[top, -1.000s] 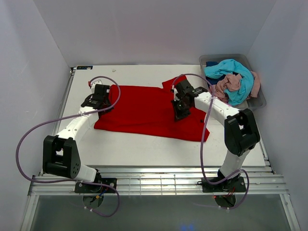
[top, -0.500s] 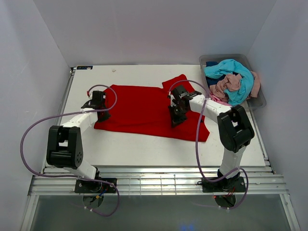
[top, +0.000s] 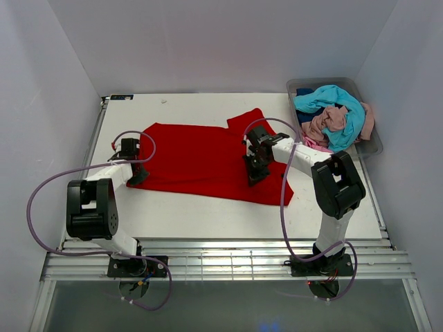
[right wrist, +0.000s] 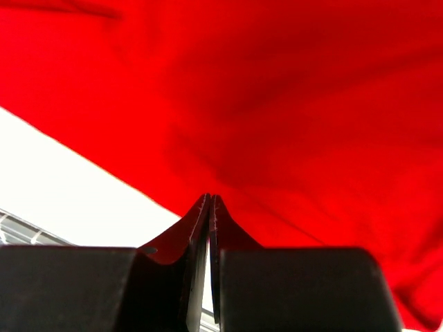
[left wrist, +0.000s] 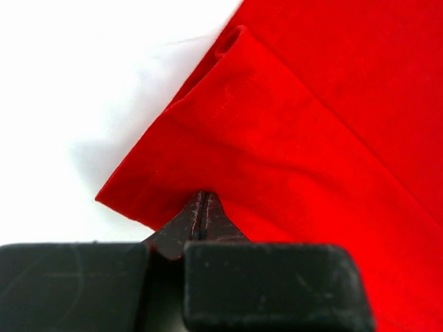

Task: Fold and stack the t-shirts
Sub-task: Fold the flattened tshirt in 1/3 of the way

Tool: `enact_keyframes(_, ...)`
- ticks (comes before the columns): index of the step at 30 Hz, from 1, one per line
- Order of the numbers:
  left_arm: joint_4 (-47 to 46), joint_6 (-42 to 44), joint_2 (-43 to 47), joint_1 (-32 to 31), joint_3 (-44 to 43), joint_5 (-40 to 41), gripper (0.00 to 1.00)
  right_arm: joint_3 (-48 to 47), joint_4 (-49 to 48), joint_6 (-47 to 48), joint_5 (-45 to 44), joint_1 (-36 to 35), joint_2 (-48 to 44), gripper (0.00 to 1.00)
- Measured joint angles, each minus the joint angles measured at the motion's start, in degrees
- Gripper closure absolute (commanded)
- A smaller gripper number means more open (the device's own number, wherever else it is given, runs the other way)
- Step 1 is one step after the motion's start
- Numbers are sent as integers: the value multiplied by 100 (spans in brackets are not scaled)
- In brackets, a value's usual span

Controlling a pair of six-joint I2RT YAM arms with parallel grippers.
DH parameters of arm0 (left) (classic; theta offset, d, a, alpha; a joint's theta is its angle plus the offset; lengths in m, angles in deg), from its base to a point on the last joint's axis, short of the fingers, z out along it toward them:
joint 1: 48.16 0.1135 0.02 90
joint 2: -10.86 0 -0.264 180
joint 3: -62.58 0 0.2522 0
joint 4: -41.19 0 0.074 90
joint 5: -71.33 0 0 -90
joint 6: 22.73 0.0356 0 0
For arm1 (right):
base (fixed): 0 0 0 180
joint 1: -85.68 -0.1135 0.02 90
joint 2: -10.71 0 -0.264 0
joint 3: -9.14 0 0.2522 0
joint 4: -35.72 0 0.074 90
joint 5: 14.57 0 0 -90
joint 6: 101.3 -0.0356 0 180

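The red t-shirt (top: 204,155) lies spread flat across the middle of the table, one sleeve (top: 249,121) pointing to the back. My left gripper (top: 140,174) is shut on its near-left hem; in the left wrist view the closed tips (left wrist: 201,198) pinch the red cloth (left wrist: 291,138) beside a corner. My right gripper (top: 255,177) is shut on the shirt's right part, its tips (right wrist: 210,200) pressed together into red fabric (right wrist: 277,104). Other t-shirts, turquoise (top: 333,100) and dusty pink (top: 327,123), are heaped at the back right.
The clear grey plastic bin (top: 325,81) holding the heaped shirts stands at the table's back right corner. White walls close in the left, back and right. A metal rail (top: 221,259) runs along the near edge by the arm bases.
My left gripper has moved left and nearer, pulling the shirt's left edge with it. The shirt has shifted left and stretched flatter. The right gripper has hardly moved.
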Motion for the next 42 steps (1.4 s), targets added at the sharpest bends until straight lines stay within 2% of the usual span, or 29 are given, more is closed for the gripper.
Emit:
enact_keyframes(5, 116, 2, 260, 284, 234, 39, 100, 118, 24, -13, -133, 0, 33, 92)
enact_keyframes(19, 348, 166, 463, 295, 302, -144, 100, 219, 2, -26, -308, 0, 33, 92)
enact_keyframes(26, 472, 188, 387, 295, 278, -96, 100, 649, -243, -149, -302, 2, -98, 92)
enact_keyframes(38, 1067, 125, 304, 295, 90, -72, 100, 1891, -769, -466, -190, 0, -1043, 92)
enact_keyframes(42, 1266, 96, 319, 295, 37, -160, 100, 2017, -719, -466, -153, 0, -1169, 92)
